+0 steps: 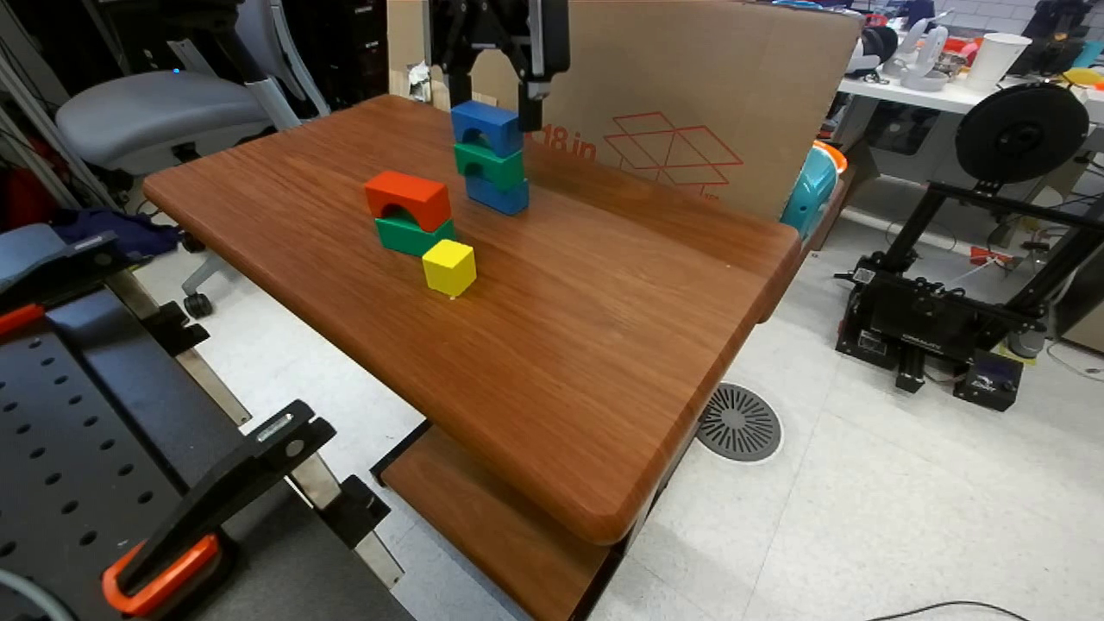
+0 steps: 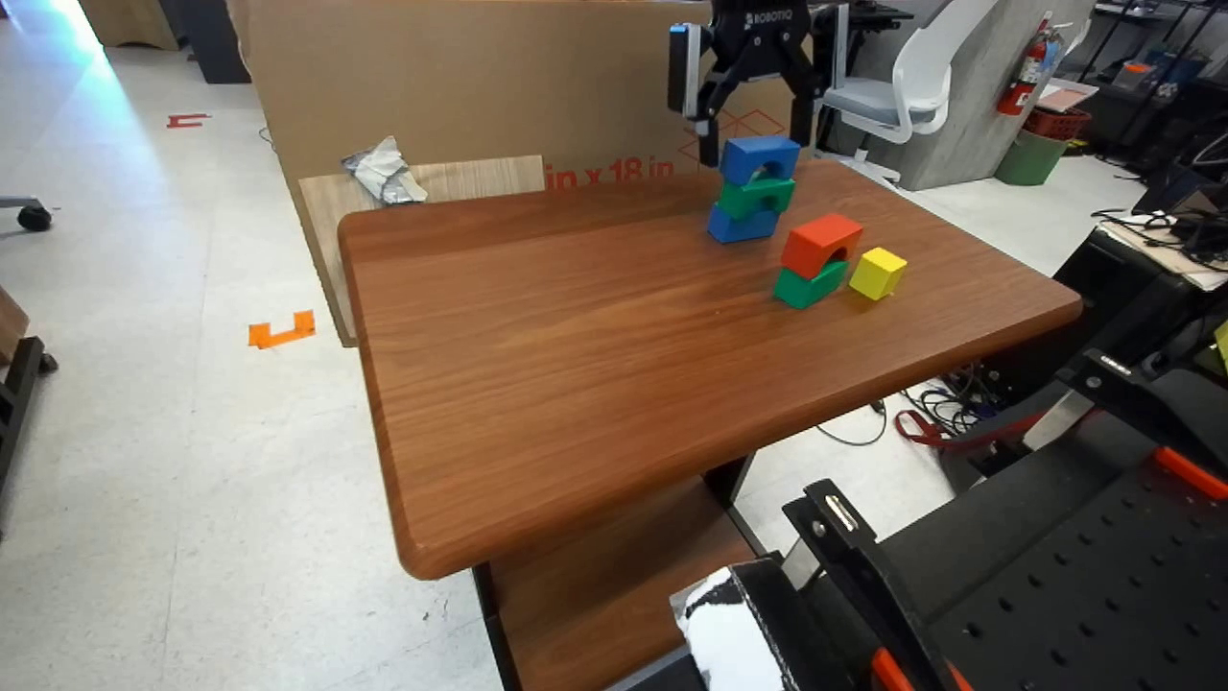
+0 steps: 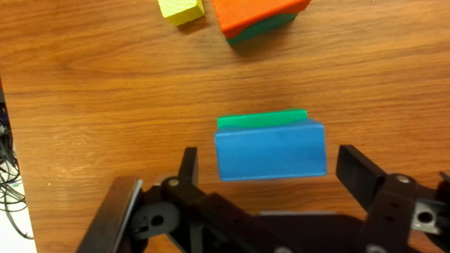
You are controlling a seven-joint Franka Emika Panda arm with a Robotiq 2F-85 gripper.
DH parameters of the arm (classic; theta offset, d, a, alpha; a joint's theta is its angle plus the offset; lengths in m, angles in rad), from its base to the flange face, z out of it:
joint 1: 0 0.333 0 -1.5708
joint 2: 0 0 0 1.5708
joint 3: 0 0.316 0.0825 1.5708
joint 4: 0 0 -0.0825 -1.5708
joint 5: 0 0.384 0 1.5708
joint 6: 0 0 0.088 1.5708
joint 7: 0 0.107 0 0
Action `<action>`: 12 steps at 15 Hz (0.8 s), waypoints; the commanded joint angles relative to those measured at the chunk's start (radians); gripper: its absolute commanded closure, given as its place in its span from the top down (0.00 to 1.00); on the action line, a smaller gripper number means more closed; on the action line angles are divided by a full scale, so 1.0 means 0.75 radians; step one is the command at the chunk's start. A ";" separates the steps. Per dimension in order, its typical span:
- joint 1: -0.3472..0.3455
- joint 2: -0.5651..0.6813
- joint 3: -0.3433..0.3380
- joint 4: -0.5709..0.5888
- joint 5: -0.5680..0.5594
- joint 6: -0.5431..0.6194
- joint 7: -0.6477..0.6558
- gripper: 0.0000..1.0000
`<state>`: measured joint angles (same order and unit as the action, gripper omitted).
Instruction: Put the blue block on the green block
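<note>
My table (image 1: 595, 345): brown wood, rounded corners, lower shelf (image 1: 500, 517) underneath. Large cardboard box (image 1: 690, 52), printed in red, stands beyond it in both exterior views. Pale floor (image 2: 115, 480) all round, bright glare (image 2: 67, 58) along one far stretch, orange tape (image 2: 281, 336) stuck down, round grey drain (image 1: 739, 423) near table. I see white-backed chair (image 2: 940, 67) with grey seat, concrete pillar (image 2: 974, 125) behind, fire extinguisher (image 2: 1027, 72) and green bin (image 2: 1031, 158) near pillar. I also have cluttered white desk (image 1: 914, 97), tiled wall (image 1: 1000, 19) behind it, black machine (image 1: 931, 310) on floor nearby.
</note>
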<state>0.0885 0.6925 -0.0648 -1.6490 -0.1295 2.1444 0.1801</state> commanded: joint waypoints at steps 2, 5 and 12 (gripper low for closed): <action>-0.006 -0.023 0.004 -0.001 0.000 -0.020 -0.002 1.00; -0.021 -0.110 0.018 -0.084 0.013 0.022 -0.032 1.00; -0.082 -0.413 0.063 -0.371 0.087 0.216 -0.146 1.00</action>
<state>0.0625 0.5004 -0.0481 -1.8010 -0.1131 2.2464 0.1216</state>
